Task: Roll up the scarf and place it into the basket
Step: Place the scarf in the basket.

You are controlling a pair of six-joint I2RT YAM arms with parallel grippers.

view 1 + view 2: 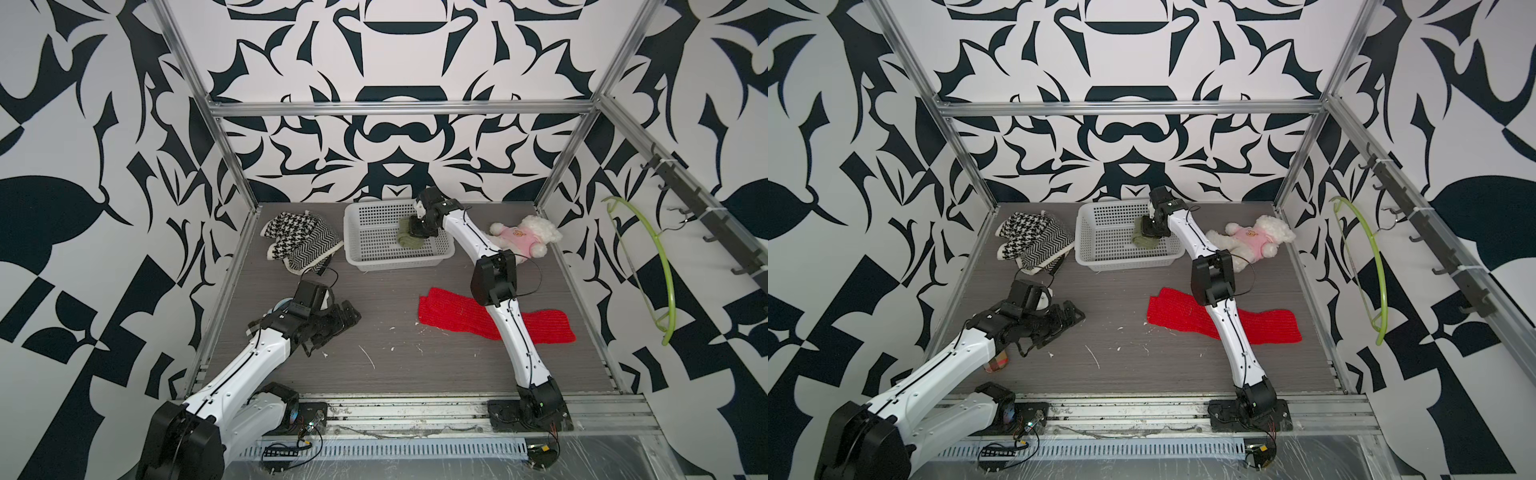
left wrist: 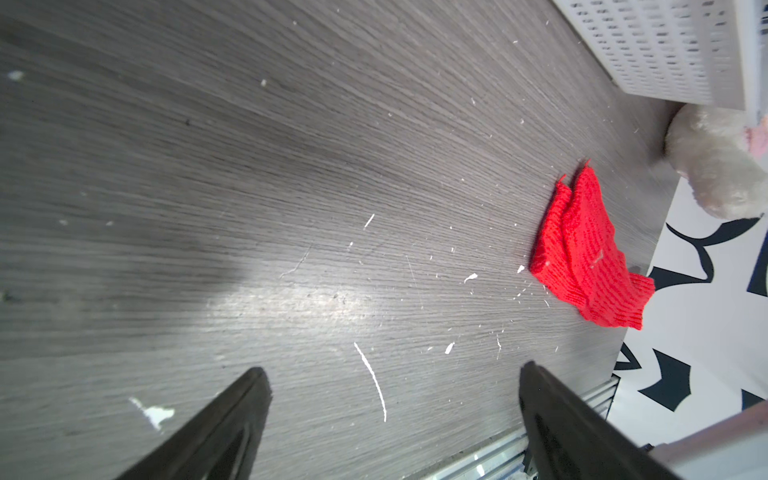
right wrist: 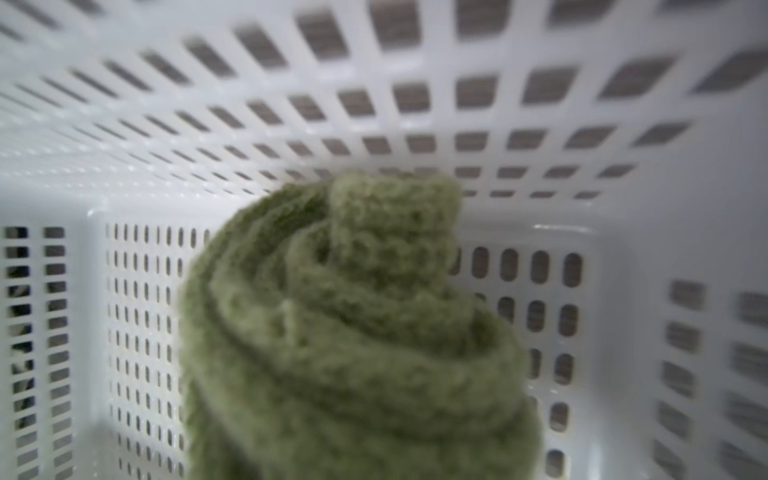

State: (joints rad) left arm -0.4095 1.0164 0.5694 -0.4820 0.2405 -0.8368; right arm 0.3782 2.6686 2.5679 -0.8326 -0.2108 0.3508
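Nearest us, in the lower left of both top views, the left claw (image 1: 348,318) hangs low over the grey wood-grain tabletop (image 1: 395,361) with its jaws spread wide and nothing between them; we judge it has no part in this step. A little further in, right of centre, a flat red knitted cloth (image 1: 449,311) lies on the table under the right arm, apart from the work. Beyond that, in the upper middle, stands the white perforated plastic basket (image 1: 395,262), and here we judge the step in hand to be the placing. The right claw (image 1: 422,229) reaches down inside the basket, clenched on the rolled olive-green knitted scarf (image 1: 404,239). The roll sits within the basket's walls toward its right end, low down, though we cannot tell whether it touches the floor. In the right wrist view the scarf (image 3: 353,332) fills the lower centre, right up against the claw and pointing into the mesh; the fingers themselves are hidden. The next move, we think, calls for letting go cleanly and lifting straight up, so the fibres do not snag and the roll does not unwind.
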